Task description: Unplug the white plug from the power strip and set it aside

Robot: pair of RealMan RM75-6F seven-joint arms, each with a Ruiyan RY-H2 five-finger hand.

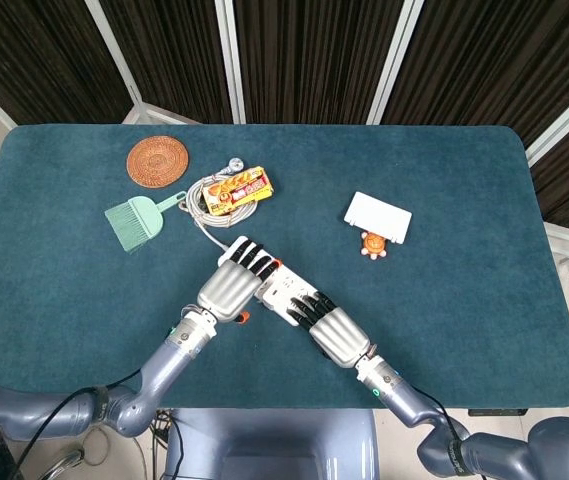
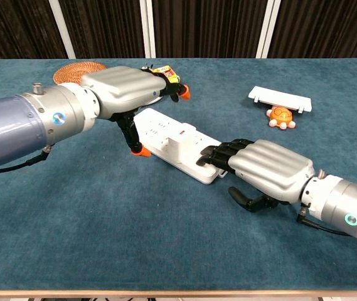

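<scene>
The white power strip [image 2: 159, 135] lies slantwise on the blue table top, with the white plug [image 2: 181, 145] seated near its middle. My left hand [image 2: 125, 94] hovers over the strip's far end, fingers stretched out above it and the orange-tipped thumb down beside its edge; it holds nothing. My right hand [image 2: 267, 169] lies at the strip's near end, its dark fingertips [image 2: 211, 155] resting on that end just short of the plug, the thumb apart on the table. In the head view the strip [image 1: 276, 285] shows between my left hand [image 1: 229, 290] and my right hand [image 1: 336, 335].
The strip's white cable is coiled [image 1: 199, 205] behind it under a snack packet [image 1: 236, 188]. A green brush [image 1: 136, 220] and a woven coaster [image 1: 158, 160] lie at the back left. A white flat box [image 1: 378, 216] and an orange turtle toy [image 1: 375, 245] sit at the right.
</scene>
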